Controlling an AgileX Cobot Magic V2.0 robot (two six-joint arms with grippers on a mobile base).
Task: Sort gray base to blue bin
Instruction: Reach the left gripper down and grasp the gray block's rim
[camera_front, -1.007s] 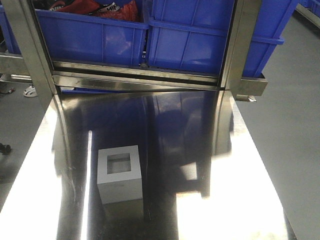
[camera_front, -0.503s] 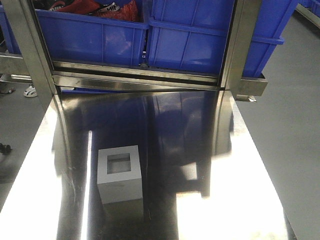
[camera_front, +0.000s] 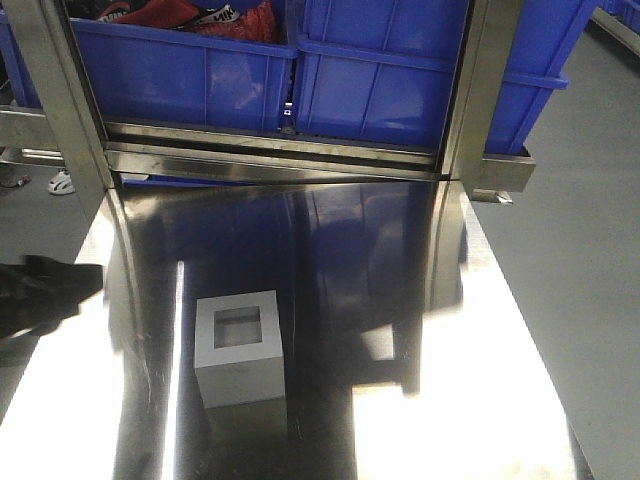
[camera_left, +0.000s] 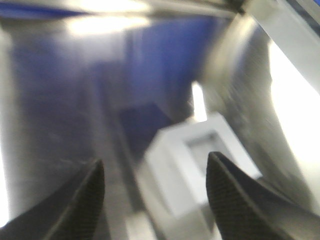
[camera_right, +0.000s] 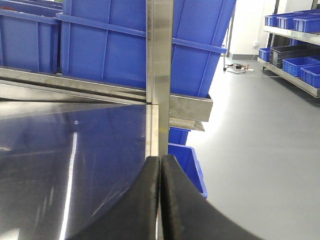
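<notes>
Now | left tool (camera_left: 155, 161) spread | right tool (camera_right: 160, 165) pressed together | gray base (camera_front: 238, 345) on table (camera_front: 480, 400) | tub (camera_front: 180, 80): red-black items (camera_front: 185, 12)

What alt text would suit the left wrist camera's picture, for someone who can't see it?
Blurred close-up: the gray base, a pale block with a square recess, sits on a shiny steel table just beyond the left pincer, whose two dark textured fingers stand wide apart at the bottom edge. Blue reflections tint the metal.

Blurred gray base (camera_left: 169, 170) in left wrist view; blue bin (camera_front: 390, 90) top cropped
</notes>
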